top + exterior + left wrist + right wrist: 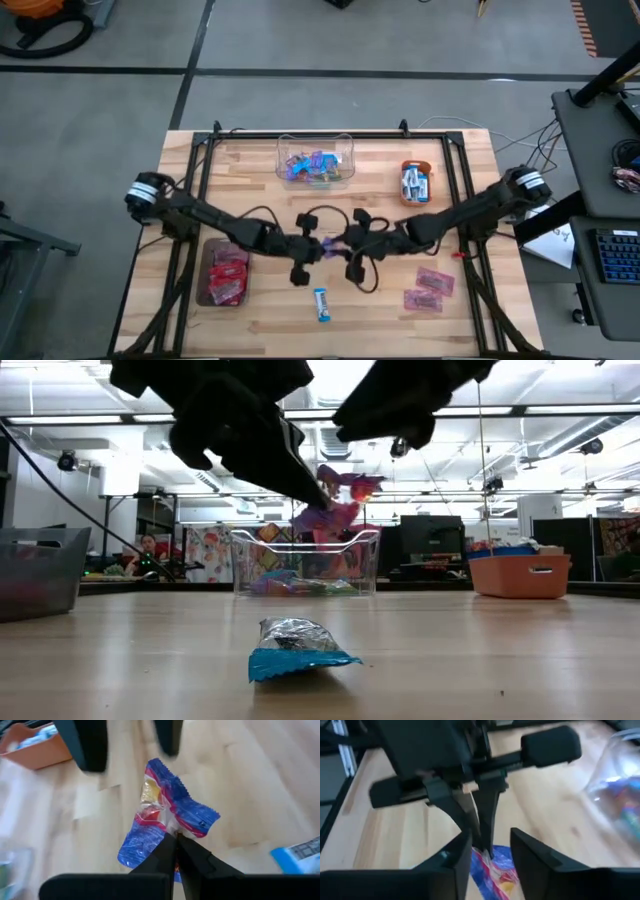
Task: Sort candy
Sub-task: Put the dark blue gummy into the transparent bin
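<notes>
1. You had red candy (226,274) sorted near the surface's left edge, pink candy (430,288) near its right edge.
2. Your left gripper (176,840) was clamped on a purple candy (167,822) mid-surface; right gripper (490,847) jaws apart around it.
3. Clear box (316,160) at the far edge held sorted purple candy; a blue candy (321,303) lay loose near the front edge.

A robotics lab or open workshop hall is shown. A wooden table (330,310) is framed by black metal rails (195,190) and stood on a grey concrete floor (100,130) marked with dark lines. A desk with a keyboard (612,256) and loose cables is seen beside it. Beyond the table, rows of ceiling strip lights (560,415), exposed ducting, monitors (430,540) and a seated person (148,550) at a bench are visible.
</notes>
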Available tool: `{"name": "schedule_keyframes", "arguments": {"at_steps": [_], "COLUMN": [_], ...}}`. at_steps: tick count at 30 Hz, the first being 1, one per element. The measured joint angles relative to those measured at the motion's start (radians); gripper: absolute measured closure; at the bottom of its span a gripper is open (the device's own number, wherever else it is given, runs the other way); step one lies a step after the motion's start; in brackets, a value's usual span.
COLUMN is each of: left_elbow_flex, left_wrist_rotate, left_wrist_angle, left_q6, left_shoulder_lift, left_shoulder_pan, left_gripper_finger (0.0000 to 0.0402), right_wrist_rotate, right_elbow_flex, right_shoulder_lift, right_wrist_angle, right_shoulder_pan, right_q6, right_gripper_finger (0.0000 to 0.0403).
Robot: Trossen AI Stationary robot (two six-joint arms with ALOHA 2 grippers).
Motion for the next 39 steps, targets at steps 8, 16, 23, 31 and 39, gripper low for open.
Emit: {"name": "schedule_keyframes", "arguments": {"at_steps": [8,16,23,31,39], "left_elbow_flex": [0.0,0.011,0.025,0.025,0.026], "left_wrist_rotate": [-0.031,-0.036,0.004,0.106,0.106], "left_wrist_angle": [-0.131,-0.111,-0.094,-0.141,-0.207], "left_q6": [0.132,0.248,0.16,0.03,0.016], "left_shoulder_lift": [-0.091,-0.238,-0.204,-0.133,-0.137], "left_shoulder_pan": [0.173,0.408,0.626,0.685,0.679], "left_gripper_finger": [0.0402,0.0401,0.0401,0.0401,0.0372], "right_wrist_rotate": [0.01,0.033,0.033,0.032,0.031], "right_elbow_flex": [0.0,-0.003,-0.004,-0.004,-0.004], "right_shoulder_lift": [-0.101,-0.096,-0.066,-0.066,-0.066], "right_wrist_angle": [-0.051,-0.088,-0.096,-0.114,-0.132], "right_shoulder_pan": [-0.054,-0.054,-0.055,-0.054,-0.054], "right_q6": [-0.05,-0.046,-0.028,0.006,0.027], "right_gripper_finger": [0.0208,0.0198,0.0197,0.0197,0.0197]}}
